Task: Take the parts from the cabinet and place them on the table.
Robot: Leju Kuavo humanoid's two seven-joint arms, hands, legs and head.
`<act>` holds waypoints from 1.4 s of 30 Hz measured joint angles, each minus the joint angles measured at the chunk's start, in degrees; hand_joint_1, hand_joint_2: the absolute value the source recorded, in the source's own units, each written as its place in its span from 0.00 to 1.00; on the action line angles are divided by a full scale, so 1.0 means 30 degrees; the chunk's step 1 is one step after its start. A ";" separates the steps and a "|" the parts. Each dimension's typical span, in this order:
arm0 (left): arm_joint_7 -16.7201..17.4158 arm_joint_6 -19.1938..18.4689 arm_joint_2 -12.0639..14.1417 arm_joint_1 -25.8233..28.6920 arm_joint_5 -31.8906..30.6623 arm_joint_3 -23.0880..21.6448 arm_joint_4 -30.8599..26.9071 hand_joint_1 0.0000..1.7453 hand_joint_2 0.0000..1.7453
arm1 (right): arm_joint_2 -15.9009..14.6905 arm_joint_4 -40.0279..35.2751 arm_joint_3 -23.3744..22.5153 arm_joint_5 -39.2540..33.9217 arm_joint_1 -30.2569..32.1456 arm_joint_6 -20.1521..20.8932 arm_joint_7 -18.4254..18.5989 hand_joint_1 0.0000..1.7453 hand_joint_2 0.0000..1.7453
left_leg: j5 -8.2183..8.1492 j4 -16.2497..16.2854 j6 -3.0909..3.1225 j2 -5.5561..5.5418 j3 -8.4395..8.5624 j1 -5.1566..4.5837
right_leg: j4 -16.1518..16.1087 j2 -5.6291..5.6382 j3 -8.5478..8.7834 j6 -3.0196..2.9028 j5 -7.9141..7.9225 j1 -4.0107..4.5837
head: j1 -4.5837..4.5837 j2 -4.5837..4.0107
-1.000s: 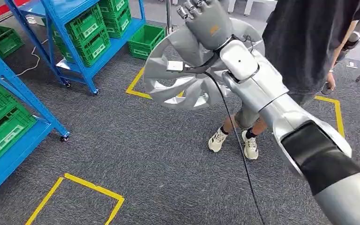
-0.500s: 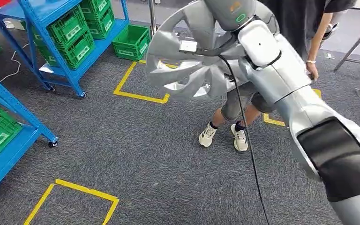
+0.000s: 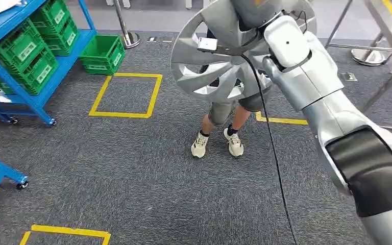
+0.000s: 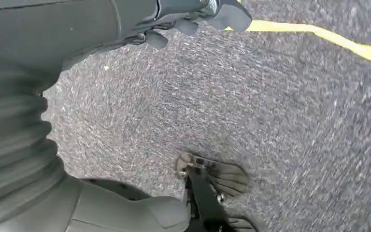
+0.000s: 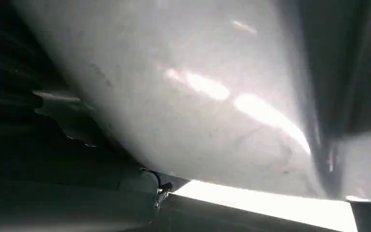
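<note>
A: Carrying what, and where?

B: Silver wheel cover (image 3: 219, 56), held high in front of the chest by the right hand (image 3: 252, 11), face turned outward. Kept raised, probably so the wide disc stays off the legs while walking.

A: Fingers of that hand?

B: Cut off at the frame's top edge and hidden behind the disc; cannot tell how they lie, though plainly bearing the part. Close up, just the cover's pale curved surface (image 5: 198, 96) against the palm.

A: Left hand (image 4: 193, 19)?

B: Hanging over grey carpet, fingers curled loosely, holding nothing.

A: Anything in the way?

B: A person's legs (image 3: 219, 120) just beyond the cover. Blue shelving (image 3: 41, 102) with green crates (image 3: 102, 53) off to the left. Edge of a tabletop in sight at the upper right.
</note>
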 joint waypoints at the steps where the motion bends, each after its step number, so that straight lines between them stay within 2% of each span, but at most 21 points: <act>1: 0.0022 0.0058 -0.0022 0.0022 -0.0007 0.0000 0.0007 0.00 1.00 | 0.0000 -0.0058 0.0000 -0.0014 -0.0033 0.0131 -0.0066 1.00 1.00 | 0.0100 -0.0267 -0.0074 0.0136 0.0143 -0.0113 | -0.0001 0.0267 -0.0074 0.0105 0.0065 -0.0183 | -0.0176 0.0000; 4: 0.0182 0.0058 -0.0022 -0.0035 -0.0007 0.0007 0.0007 0.00 1.00 | -0.0255 -0.0350 -0.0132 -0.0044 -0.0014 0.0321 -0.0145 1.00 1.00 | 0.0140 -0.1029 -0.0037 0.0971 0.0487 -0.0183 | -0.0428 0.1098 -0.0195 0.0650 0.0482 -0.0150 | -0.0226 0.0000; 5: 0.0182 0.0000 -0.0051 -0.0032 0.0000 0.0007 0.0007 0.00 1.00 | -0.0313 -0.0466 -0.0226 -0.0088 0.0003 0.0328 -0.0138 1.00 1.00 | 0.0436 -0.1496 -0.0248 0.1362 0.0722 0.0014 | -0.0227 0.0292 -0.0359 0.0558 0.0315 -0.0085 | -0.0307 0.0000; 7: 0.0189 -0.0167 -0.0095 -0.0033 0.0044 0.0007 0.0015 0.00 1.00 | -0.0321 -0.0604 -0.0270 -0.0131 -0.0251 0.0393 -0.0153 1.00 1.00 | 0.0556 -0.1767 -0.0093 0.1833 0.0798 0.0036 | 0.1824 -0.1512 -0.1302 0.0660 -0.1008 0.0038 | -0.0183 0.0000; 10: 0.0101 -0.0313 -0.0197 0.0038 0.0058 0.0015 0.0029 0.00 1.00 | -0.0415 -0.0648 -0.0277 -0.0168 -0.0084 0.0495 -0.0276 1.00 1.00 | 0.0447 -0.1675 -0.0120 0.2783 0.0757 0.0064 | 0.5219 -0.2021 -0.2760 0.0960 -0.2201 -0.0200 | -0.0044 0.0000; 12: -0.0058 -0.0393 -0.0255 0.0025 0.0087 0.0015 0.0036 0.00 1.00 | -0.0554 -0.0648 -0.0328 -0.0255 0.0003 0.0495 -0.0313 1.00 1.00 | 0.0297 -0.1463 -0.0278 0.3290 0.0726 0.0143 | 0.3498 -0.2251 -0.1681 0.1160 -0.1225 -0.0405 | -0.0051 0.0000; 14: -0.0110 -0.0437 -0.0292 0.0011 0.0102 0.0015 0.0029 0.00 1.00 | -0.0656 -0.0721 -0.0416 -0.0291 -0.0022 0.0495 -0.0320 1.00 1.00 | -0.0066 -0.0986 -0.0570 0.3724 0.0661 0.0215 | 0.0119 -0.3392 0.0409 0.1435 -0.0135 -0.0506 | 0.0037 0.0000; 15: -0.0074 -0.0445 -0.0196 -0.0001 0.0102 0.0008 -0.0029 0.00 1.00 | -0.0736 -0.0742 -0.0452 -0.0248 -0.0054 0.0496 -0.0306 1.00 1.00 | -0.0245 -0.0831 -0.0769 0.3831 0.0469 0.0084 | 0.0113 -0.3765 0.0527 0.1262 -0.0468 -0.0257 | 0.0152 0.0000; 16: 0.0036 -0.0562 -0.0314 -0.0012 0.0102 0.0007 0.0007 0.00 1.00 | -0.0751 -0.0853 -0.0459 -0.0160 -0.0030 0.0532 -0.0306 1.00 1.00 | -0.0453 -0.0595 -0.0854 0.3980 0.0531 0.0031 | -0.0018 -0.3413 0.0477 0.0840 -0.0394 -0.0331 | -0.0118 0.0000; 19: 0.0575 -0.1362 -0.0357 -0.0078 0.0029 0.0007 0.0036 0.00 1.00 | -0.1136 -0.0881 -0.0554 -0.0124 -0.0155 0.0714 -0.0233 1.00 1.00 | -0.0440 -0.0698 -0.1083 0.4539 0.0733 0.0094 | 0.0005 -0.2828 0.0339 0.0379 -0.0348 -0.0265 | -0.0465 0.0000; 20: 0.0692 -0.1370 -0.0401 -0.0085 0.0029 0.0007 0.0044 0.00 1.00 | -0.1144 -0.0955 -0.0568 -0.0124 -0.0184 0.0758 -0.0211 1.00 1.00 | -0.0657 -0.0564 -0.1233 0.4162 0.0624 0.0202 | -0.0036 -0.2645 0.0364 0.0263 -0.0284 -0.0334 | -0.0575 0.0000; 22: 0.0984 -0.1297 -0.0467 -0.0079 0.0073 0.0007 0.0044 0.00 1.00 | -0.1173 -0.1013 -0.0619 -0.0138 -0.0287 0.0838 -0.0123 1.00 1.00 | -0.1920 0.1223 -0.1350 0.2467 -0.0020 0.0332 | -0.0042 -0.2337 0.0350 0.0100 -0.0253 -0.0358 | -0.0824 0.0000; 25: 0.1341 -0.1166 -0.0496 0.0018 0.0095 0.0007 0.0065 0.00 1.00 | -0.1166 -0.1020 -0.0619 -0.0175 -0.0252 0.0881 -0.0065 1.00 1.00 | -0.3281 0.5175 -0.1340 0.2015 -0.1930 0.0348 | -0.0038 -0.1576 0.0301 0.0042 -0.0245 -0.0285 | -0.0627 0.0000; 28: 0.1391 -0.1122 -0.0488 0.0049 0.0095 0.0007 0.0065 0.00 1.00 | -0.1166 -0.1020 -0.0641 -0.0240 -0.0242 0.0881 0.0081 1.00 1.00 | -0.1162 0.2586 -0.1069 0.1798 -0.0957 0.0346 | -0.0019 -0.0772 0.0326 0.0080 -0.0213 -0.0266 | -0.0620 0.0000; 29: 0.1376 -0.1108 -0.0488 0.0039 0.0102 0.0007 0.0058 0.00 1.00 | -0.1166 -0.1020 -0.0670 -0.0240 -0.0243 0.0831 0.0131 1.00 1.00 | -0.0178 0.0846 -0.0947 0.1248 -0.0257 0.0349 | -0.0019 -0.0540 0.0337 0.0111 -0.0196 -0.0296 | -0.0620 0.0000; 30: 0.1362 -0.1100 -0.0481 0.0060 0.0116 0.0007 0.0065 0.00 1.00 | -0.1166 -0.1013 -0.0699 -0.0240 -0.0227 0.0794 0.0189 1.00 1.00 | -0.0078 -0.0018 -0.0874 0.0004 0.0088 0.0371 | -0.0043 -0.0373 0.0275 0.0195 -0.0154 -0.0395 | -0.0613 0.0000; 31: 0.1325 -0.1093 -0.0510 0.0081 0.0161 0.0007 0.0065 0.00 1.00 | -0.1166 -0.0998 -0.0714 -0.0248 -0.0243 0.0772 0.0270 1.00 1.00 | 0.0004 -0.0241 -0.0925 -0.0229 0.0169 0.0392 | -0.0023 -0.0062 0.0161 0.0360 -0.0055 -0.0381 | -0.0642 0.0000; 35: 0.0946 -0.1071 -0.0539 0.0039 0.0277 0.0015 0.0058 0.00 1.00 | -0.1341 -0.0998 -0.0845 -0.0306 0.0021 0.0626 0.0299 1.00 1.00 | 0.0129 -0.0821 -0.0655 0.0828 0.0342 0.0443 | -0.0349 0.0671 -0.0176 0.1029 0.0348 -0.0635 | -0.0751 0.0000; 37: 0.0670 -0.1078 -0.0554 0.0017 0.0284 0.0015 0.0029 0.00 1.00 | -0.1428 -0.1005 -0.0983 -0.0379 0.0022 0.0431 0.0357 1.00 1.00 | 0.0302 -0.1011 -0.0452 0.1365 0.0380 0.0312 | 0.0986 -0.1567 -0.0822 0.0985 -0.0629 -0.0299 | -0.0606 0.0000; 40: 0.0509 -0.1078 -0.0554 0.0088 0.0284 0.0015 0.0036 0.00 1.00 | -0.1435 -0.1180 -0.1086 -0.0393 0.0510 0.0350 0.0379 1.00 1.00 | 0.0290 -0.0967 -0.0399 0.2322 0.0292 0.0218 | 0.5300 -0.1987 -0.2654 0.1134 -0.2434 -0.0267 | -0.0423 0.0000; 42: 0.0415 -0.1115 -0.0554 0.0086 0.0284 0.0015 0.0036 0.00 1.00 | -0.1486 -0.1326 -0.1166 -0.0393 0.0943 0.0371 0.0386 1.00 1.00 | 0.0261 -0.0902 -0.0369 0.2886 0.0261 0.0215 | 0.4802 -0.2069 -0.2210 0.1141 -0.1935 -0.0269 | -0.0423 0.0000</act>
